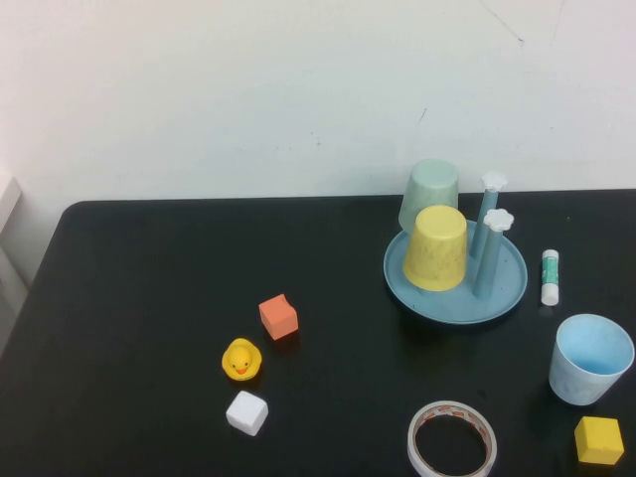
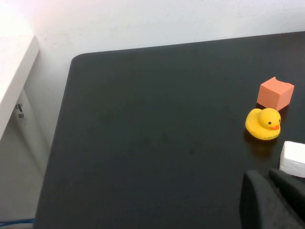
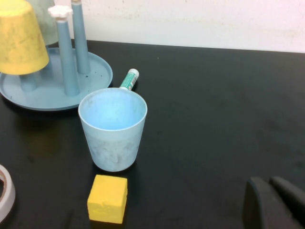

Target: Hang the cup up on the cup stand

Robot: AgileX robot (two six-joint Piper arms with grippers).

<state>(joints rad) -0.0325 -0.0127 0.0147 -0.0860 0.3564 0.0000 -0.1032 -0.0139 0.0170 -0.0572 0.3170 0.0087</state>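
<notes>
A light blue cup (image 1: 590,359) stands upright, mouth up, on the black table (image 1: 149,298), just in front of and to the right of the cup stand (image 1: 455,288), still waiting to be hung. Two of the stand's pegs already carry upturned cups, a yellow cup (image 1: 436,247) and behind it a pale green cup (image 1: 429,192), leaving two flower-capped pegs (image 1: 494,238) free on its right side, nearest the blue cup. A glue stick (image 1: 550,276) lies between stand and cup; a yellow block (image 1: 599,440) sits just in front of the cup. Neither arm has reached in: the right gripper (image 3: 274,202) hangs back near the cup, the left gripper (image 2: 271,198) far left of the stand by a rubber duck (image 1: 241,359). Both grippers' fingers are together.
</notes>
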